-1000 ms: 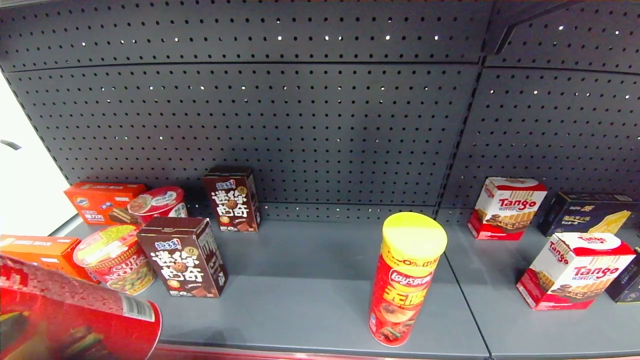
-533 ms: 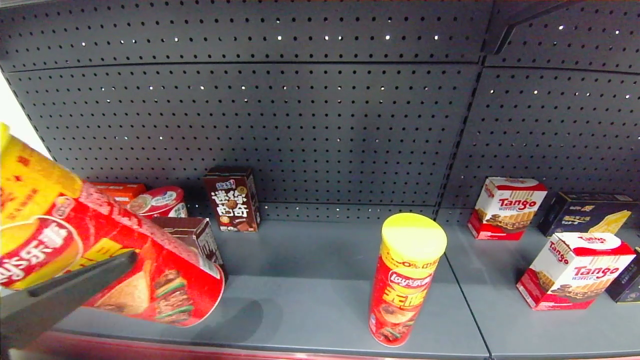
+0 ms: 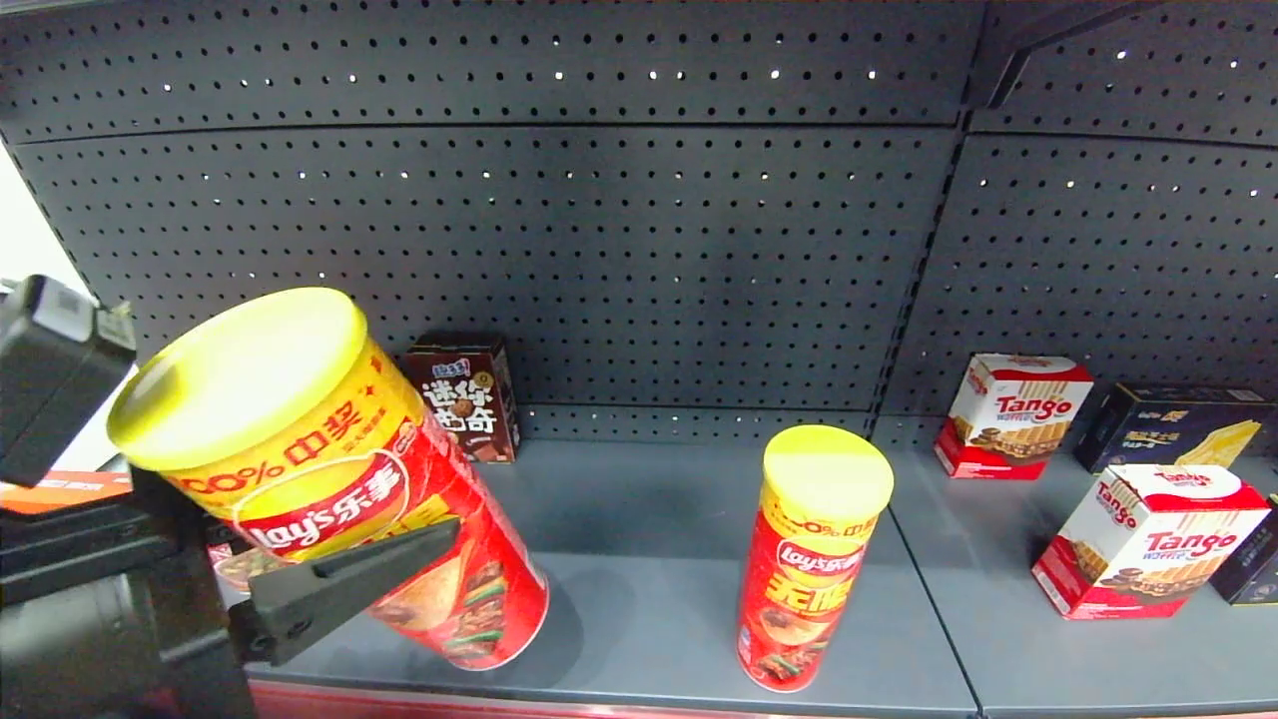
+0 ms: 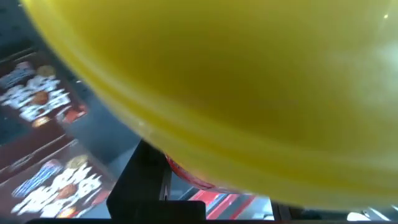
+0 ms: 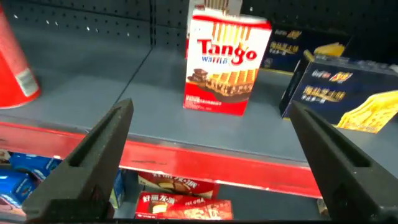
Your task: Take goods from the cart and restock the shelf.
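- Two chip cans: the held can (image 3: pixel 300 439) is tilted, clenched in the left jaws above the shelf (image 3: pixel 649 559) at its near left. The standing can (image 3: pixel 814 569) is upright near the middle.
- Right jaws hang released, wide apart, before the shelf's right bay.
- To place it well, I judge: tip the held can upright, set its base flat on bare shelf left of the standing can with a gap between them, then let go.
- Two wafer boxes (image 3: pixel 1013 414) (image 3: pixel 1148 539) and two dark boxes (image 3: pixel 1173 427) (image 3: pixel 1253 569) sit right; two brown boxes sit left.
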Robot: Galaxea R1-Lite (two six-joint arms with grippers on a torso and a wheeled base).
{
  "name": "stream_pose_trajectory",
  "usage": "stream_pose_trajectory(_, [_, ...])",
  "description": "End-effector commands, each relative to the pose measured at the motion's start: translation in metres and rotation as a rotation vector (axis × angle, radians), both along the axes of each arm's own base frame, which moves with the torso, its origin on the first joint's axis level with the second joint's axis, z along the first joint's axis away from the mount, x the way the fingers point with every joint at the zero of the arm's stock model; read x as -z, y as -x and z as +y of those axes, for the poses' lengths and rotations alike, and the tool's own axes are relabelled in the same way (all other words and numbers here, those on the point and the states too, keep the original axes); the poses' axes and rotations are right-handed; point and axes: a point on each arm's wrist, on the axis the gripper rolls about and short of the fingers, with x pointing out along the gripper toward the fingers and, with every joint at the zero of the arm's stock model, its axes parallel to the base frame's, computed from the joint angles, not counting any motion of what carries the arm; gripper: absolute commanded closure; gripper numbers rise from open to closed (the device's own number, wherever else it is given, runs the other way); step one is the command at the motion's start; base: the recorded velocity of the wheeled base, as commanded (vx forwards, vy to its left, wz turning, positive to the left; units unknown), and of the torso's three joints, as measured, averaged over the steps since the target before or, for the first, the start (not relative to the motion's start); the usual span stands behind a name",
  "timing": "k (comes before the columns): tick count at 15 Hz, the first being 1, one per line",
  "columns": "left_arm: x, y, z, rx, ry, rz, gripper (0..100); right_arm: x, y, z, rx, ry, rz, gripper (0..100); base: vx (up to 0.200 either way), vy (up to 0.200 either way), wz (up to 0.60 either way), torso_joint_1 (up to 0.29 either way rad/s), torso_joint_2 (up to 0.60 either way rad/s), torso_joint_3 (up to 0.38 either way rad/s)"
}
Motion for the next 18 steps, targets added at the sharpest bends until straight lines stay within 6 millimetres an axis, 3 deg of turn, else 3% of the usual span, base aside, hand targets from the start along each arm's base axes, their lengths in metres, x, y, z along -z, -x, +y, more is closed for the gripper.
stream_pose_trajectory(1, [-0.005, -0.023, -0.020, 0.007, -0.019, 0.023, 100, 0.006, -0.002, 0.000, -0.002, 0.006, 0.029, 0, 0.000, 0.000, 0.00, 0.000, 0.00, 0.000])
stream_pose_trajectory(7, [-0.013, -0.072, -0.053, -0.025, -0.086, -0.006, 100, 0.009, -0.002, 0.000, -0.001, 0.003, 0.058, 0, 0.000, 0.000, 0.00, 0.000, 0.00, 0.000])
stream_pose_trajectory(14, [-0.012, -0.100, -0.068, -0.045, -0.126, 0.001, 100, 0.009, -0.002, 0.000, -0.001, -0.001, 0.061, 0, 0.000, 0.000, 0.00, 0.000, 0.00, 0.000])
stream_pose_trajectory(18, [-0.002, -0.113, -0.082, -0.011, -0.139, 0.030, 100, 0.010, -0.002, 0.000, -0.003, -0.007, 0.068, 0, 0.000, 0.000, 0.00, 0.000, 0.00, 0.000])
